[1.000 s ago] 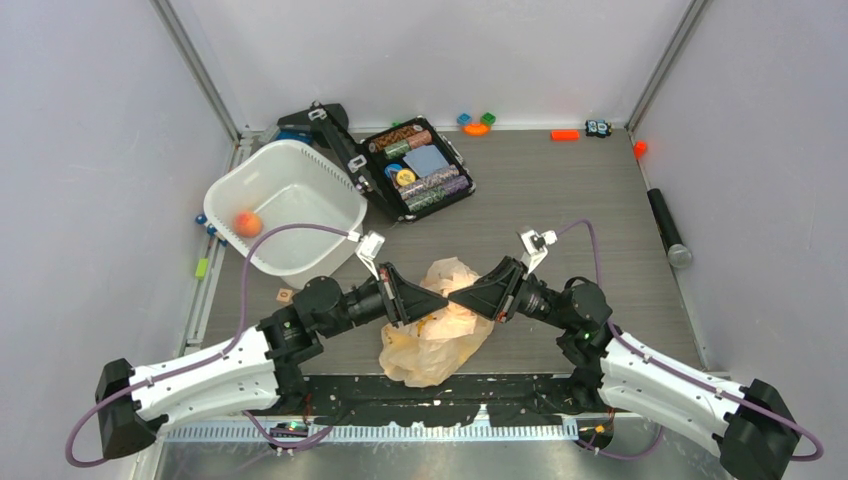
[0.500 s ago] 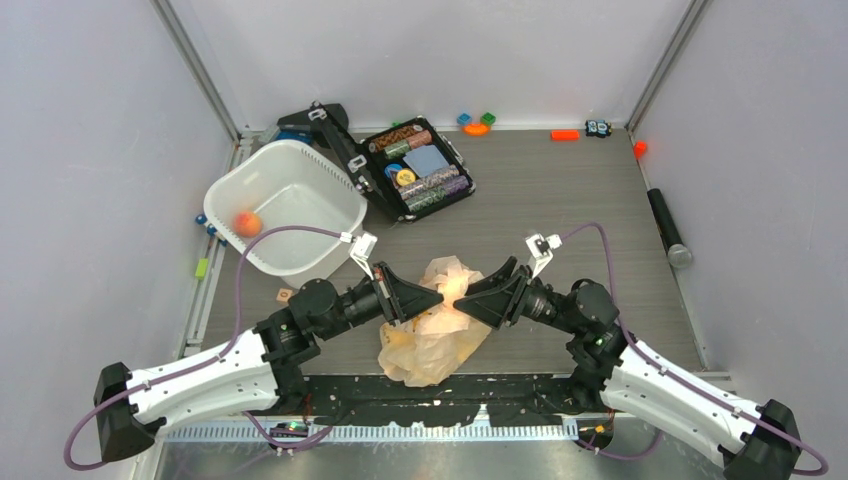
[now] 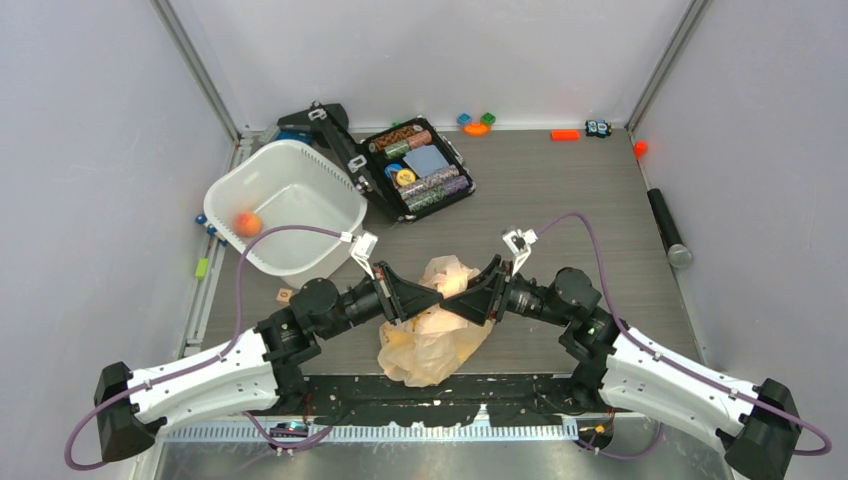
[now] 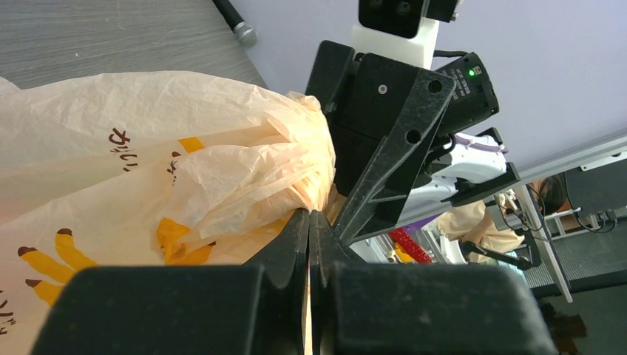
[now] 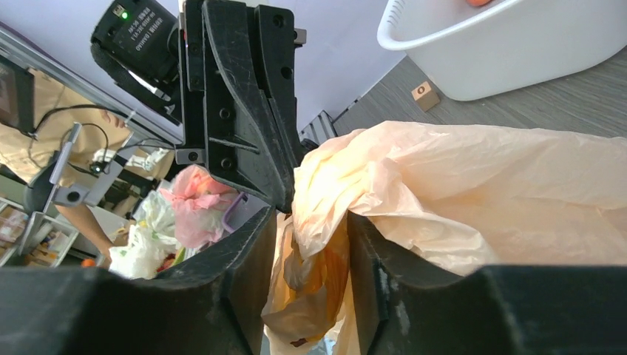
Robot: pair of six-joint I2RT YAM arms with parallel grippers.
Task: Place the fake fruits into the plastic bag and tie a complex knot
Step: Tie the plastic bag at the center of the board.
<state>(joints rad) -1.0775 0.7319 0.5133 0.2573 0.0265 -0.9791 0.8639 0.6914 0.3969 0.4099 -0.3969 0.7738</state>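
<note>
Lying plastic bag [image 3: 425,350], long axis near-to-far, neck pinched by left gripper [image 3: 440,298]

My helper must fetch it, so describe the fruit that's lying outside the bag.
Find the white tub at the far left of the table, beside the open black case. Inside, near its left wall, lies a small orange fruit, the only thing in the tub.

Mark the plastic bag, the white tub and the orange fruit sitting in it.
plastic bag [image 3: 432,342], top external view, crumpled lower body near the arm bases.
white tub [image 3: 300,190], top external view, bare inner floor.
orange fruit [image 3: 247,223], top external view, its middle, inside the tub.
</note>
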